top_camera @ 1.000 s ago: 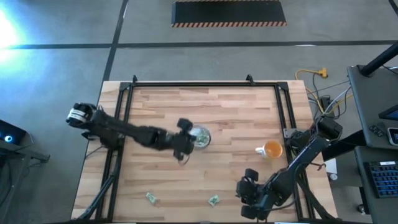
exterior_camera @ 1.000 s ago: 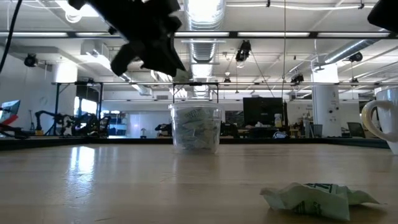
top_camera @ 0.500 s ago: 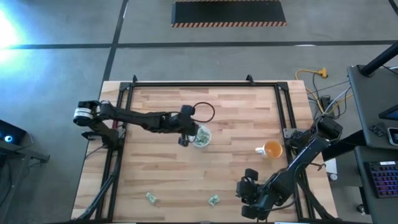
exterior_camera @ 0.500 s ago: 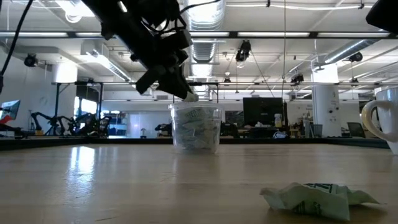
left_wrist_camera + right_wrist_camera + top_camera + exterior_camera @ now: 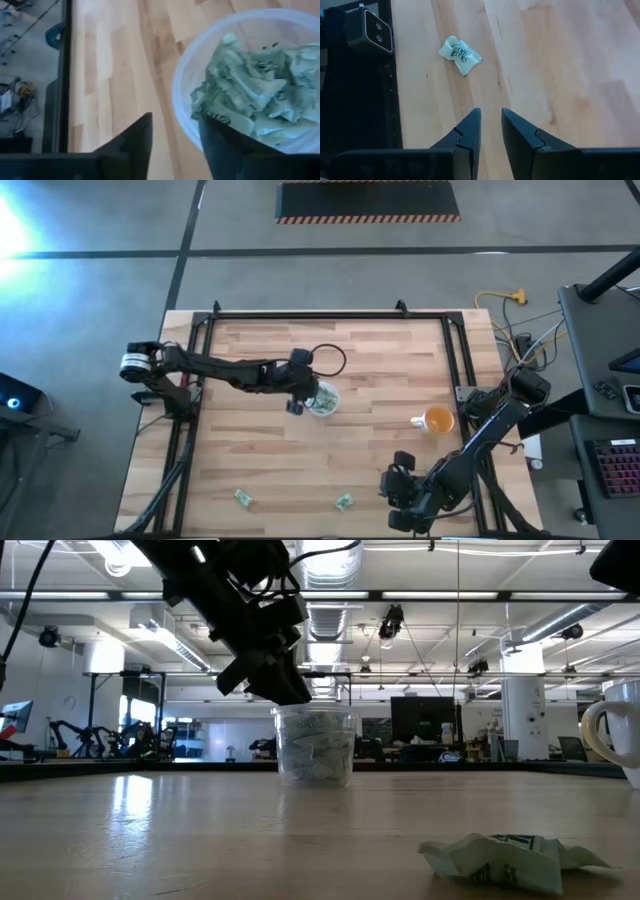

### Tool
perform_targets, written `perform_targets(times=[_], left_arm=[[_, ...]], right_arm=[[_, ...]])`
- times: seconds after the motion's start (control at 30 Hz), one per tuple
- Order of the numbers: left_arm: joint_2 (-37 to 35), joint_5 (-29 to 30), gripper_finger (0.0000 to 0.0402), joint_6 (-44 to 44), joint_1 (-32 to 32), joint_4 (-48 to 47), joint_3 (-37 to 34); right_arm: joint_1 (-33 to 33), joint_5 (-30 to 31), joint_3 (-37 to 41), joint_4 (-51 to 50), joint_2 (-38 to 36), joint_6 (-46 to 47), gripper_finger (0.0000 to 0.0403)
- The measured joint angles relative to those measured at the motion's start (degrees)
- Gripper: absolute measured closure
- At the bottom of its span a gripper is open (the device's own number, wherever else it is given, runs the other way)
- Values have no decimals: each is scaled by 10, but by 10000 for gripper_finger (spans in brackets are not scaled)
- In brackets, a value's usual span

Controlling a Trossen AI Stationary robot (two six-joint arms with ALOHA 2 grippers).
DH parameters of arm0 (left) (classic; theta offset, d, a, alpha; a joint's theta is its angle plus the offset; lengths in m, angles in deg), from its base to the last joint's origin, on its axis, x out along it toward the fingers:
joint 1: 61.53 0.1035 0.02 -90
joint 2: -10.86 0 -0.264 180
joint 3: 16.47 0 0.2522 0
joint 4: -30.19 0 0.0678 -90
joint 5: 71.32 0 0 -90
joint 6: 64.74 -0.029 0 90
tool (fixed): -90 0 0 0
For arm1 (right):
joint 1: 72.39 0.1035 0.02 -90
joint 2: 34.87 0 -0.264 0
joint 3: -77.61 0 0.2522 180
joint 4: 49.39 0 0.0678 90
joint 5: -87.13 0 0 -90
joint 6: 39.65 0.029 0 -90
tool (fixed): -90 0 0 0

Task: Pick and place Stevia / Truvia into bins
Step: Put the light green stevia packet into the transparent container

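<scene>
Hovering beside cup (image 5: pixel 323 400): your left tool (image 5: pixel 300 387), fingers parted, empty. Packets (image 5: pixel 260 95) inside; print unreadable. Right tool (image 5: pixel 490 131) slightly parted.

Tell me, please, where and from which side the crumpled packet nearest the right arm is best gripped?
Probably from straight above, across its narrow width. The packet lies flat and crumpled on the bare wood, apart from anything else, so its raised folds give the fingers purchase. The right hand is open in front of it.
</scene>
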Motion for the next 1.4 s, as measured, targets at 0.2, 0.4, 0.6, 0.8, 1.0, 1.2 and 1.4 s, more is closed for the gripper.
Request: perform_targets(times=[0.2, 0.4, 0.6, 0.8, 1.0, 1.2, 1.4], left_arm=[[-33, 20, 216, 28, -1, -67, 5], [-94, 20, 212, 83, -3, -132, -3], [-159, 17, 212, 116, -12, -150, -26], [-217, 17, 212, 133, -17, -152, -55], [-259, 16, 212, 147, -18, -150, -76], [-279, 16, 212, 147, -20, -149, -94], [-277, 16, 212, 147, -20, -149, -101]], right_arm=[[19, -43, 1, -1, 0, 64, 335], [54, -51, 2, -35, 0, 192, 335], [80, -55, 7, -155, 0, 383, 335], [81, -100, 38, -170, 0, 458, 335], [80, -110, 67, -171, 0, 479, 335], [79, -137, 87, -191, 0, 515, 335], [78, -144, 100, -207, 0, 527, 335]])
